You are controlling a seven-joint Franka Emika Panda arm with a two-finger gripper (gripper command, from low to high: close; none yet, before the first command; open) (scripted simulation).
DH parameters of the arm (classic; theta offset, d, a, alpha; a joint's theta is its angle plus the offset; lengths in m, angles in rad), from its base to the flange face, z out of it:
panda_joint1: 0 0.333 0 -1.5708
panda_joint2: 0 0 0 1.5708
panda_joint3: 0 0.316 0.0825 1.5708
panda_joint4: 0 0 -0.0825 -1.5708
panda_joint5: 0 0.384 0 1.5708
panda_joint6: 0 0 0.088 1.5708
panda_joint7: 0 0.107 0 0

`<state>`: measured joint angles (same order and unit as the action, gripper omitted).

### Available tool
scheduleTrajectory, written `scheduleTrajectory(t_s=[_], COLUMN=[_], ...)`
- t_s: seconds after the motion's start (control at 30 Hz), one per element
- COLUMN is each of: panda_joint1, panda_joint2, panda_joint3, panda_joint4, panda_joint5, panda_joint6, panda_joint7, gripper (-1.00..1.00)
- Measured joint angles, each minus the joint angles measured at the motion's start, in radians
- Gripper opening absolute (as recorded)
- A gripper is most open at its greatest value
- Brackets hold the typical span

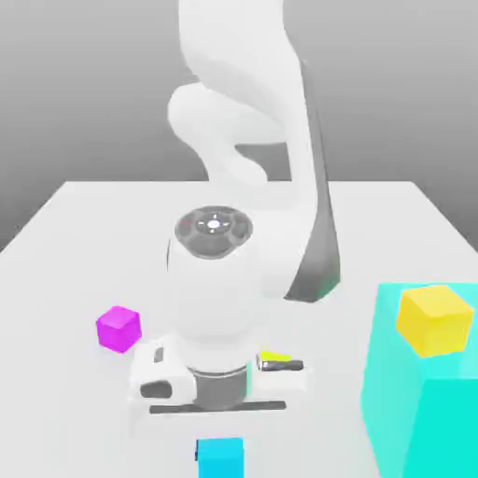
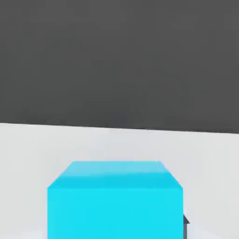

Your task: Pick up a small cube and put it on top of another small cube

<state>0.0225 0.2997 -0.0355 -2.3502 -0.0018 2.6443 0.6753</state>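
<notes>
The small sky-blue cube [image 1: 222, 459] sits on the white table at the near edge of the exterior view, directly under my hand. My gripper [image 1: 221, 452] points straight down over it, with a dark finger [image 1: 199, 455] against the cube's side. In the hand view the small cube [image 2: 114, 200] is very close, and a dark finger [image 2: 185, 227] touches its side. The jaws are shut on this cube. The golden-yellow cube [image 1: 434, 319] stands at the exterior view's right, seen against the top of a huge turquoise block.
The huge turquoise block [image 1: 411, 411] stands at the exterior view's right. A magenta cube [image 1: 119, 329] lies on the table [image 1: 84, 243] to the left of my hand. A small yellow cube [image 1: 274, 358] peeks out beside the wrist.
</notes>
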Motion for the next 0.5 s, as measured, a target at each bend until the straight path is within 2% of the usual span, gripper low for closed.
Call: scheduleTrajectory(t_s=[0.27,0.5], panda_joint1=[0.075,0.254], panda_joint2=[-0.199,-0.364], panda_joint3=[0.065,0.143], panda_joint4=[0.169,0.238], panda_joint5=[-0.093,0.006], panda_joint6=[-0.344,-0.596], panda_joint7=[-0.21,-0.507], gripper=[-1.0,-1.0])
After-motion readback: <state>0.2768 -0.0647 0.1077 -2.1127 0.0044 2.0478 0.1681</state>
